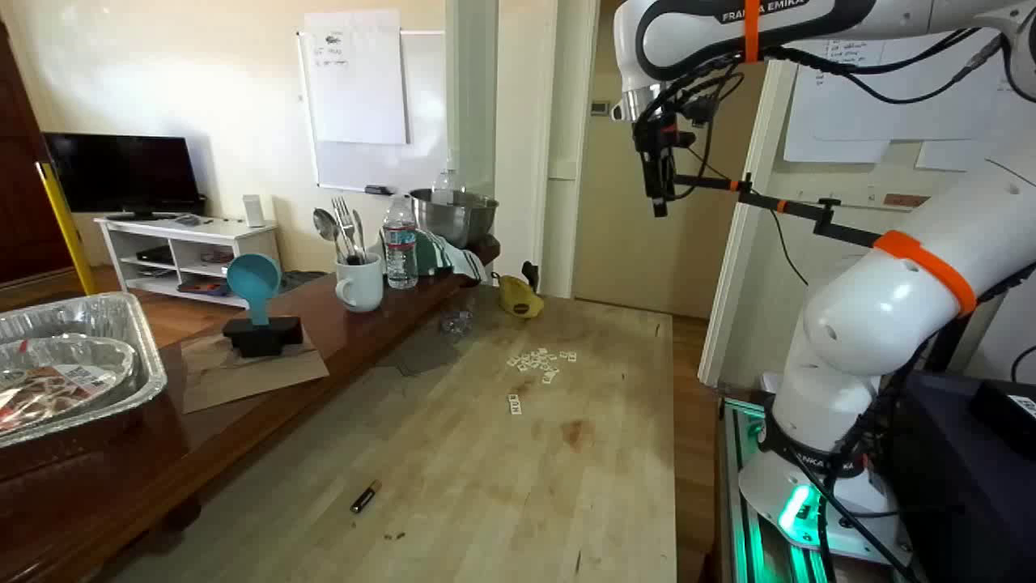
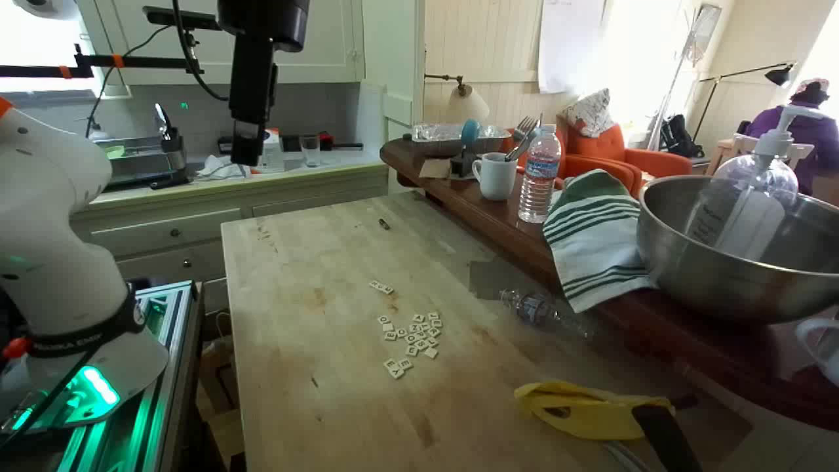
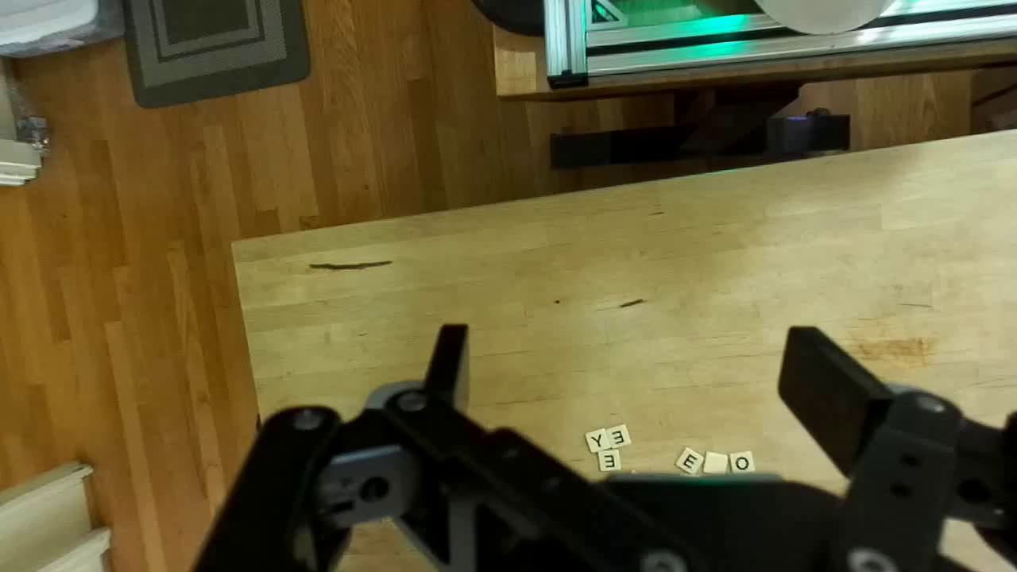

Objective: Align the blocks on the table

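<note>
The blocks are small whitish letter tiles on the light-brown wooden table [image 1: 453,478]. A loose cluster of blocks [image 1: 534,360] lies near its middle, and the cluster also shows in an exterior view [image 2: 419,335]. A short straight row of blocks [image 2: 381,287] lies apart from the cluster. Three blocks [image 3: 608,446] marked Y, E and E touch at another side. In the wrist view, E, blank and O tiles [image 3: 715,463] show at the gripper body's edge; the rest are hidden behind it. My gripper [image 3: 628,338] is open and empty, high above the table [image 2: 282,275].
A battery [image 1: 366,496] lies on the table. A yellow object [image 2: 577,410] and a clear plastic bottle [image 2: 537,308] lie towards its side. A raised dark wooden counter [image 1: 324,389] runs alongside, bearing a mug [image 1: 359,283], a water bottle [image 1: 401,247], and a steel bowl [image 2: 741,275].
</note>
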Available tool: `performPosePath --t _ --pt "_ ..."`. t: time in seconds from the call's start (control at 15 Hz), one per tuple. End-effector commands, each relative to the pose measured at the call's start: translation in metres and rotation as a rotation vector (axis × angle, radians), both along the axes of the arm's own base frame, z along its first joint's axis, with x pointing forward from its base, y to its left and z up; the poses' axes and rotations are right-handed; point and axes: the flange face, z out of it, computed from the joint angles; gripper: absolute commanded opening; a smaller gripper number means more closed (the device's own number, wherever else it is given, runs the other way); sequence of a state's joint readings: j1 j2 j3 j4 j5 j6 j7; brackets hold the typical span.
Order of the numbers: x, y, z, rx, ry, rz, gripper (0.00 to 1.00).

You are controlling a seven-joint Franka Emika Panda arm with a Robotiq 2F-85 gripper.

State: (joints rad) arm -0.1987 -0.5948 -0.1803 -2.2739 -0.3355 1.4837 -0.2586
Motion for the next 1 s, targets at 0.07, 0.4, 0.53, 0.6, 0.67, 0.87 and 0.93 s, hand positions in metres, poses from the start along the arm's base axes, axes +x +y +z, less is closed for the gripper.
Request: performPosePath --t 0.07,0.4,0.53,0.6,0.67,0.87,0.93 --pt "0.0 0.0 0.0 0.0 0.001 0.0 1.0" --pt "0.031 -0.007 -0.042 0.032 -0.013 0.024 1.0" --pt "0.049 -0.008 -0.059 0.028 -0.123 0.088 1.0" --pt "0.058 -0.009 -0.071 0.018 -0.159 0.121 1.0" --pt "0.066 -0.009 -0.082 0.024 -0.183 0.155 1.0" --pt "0.078 -0.002 -0.122 0.093 -0.209 0.274 1.0" --pt "0.08 0.0 -0.135 0.121 -0.201 0.306 1.0"
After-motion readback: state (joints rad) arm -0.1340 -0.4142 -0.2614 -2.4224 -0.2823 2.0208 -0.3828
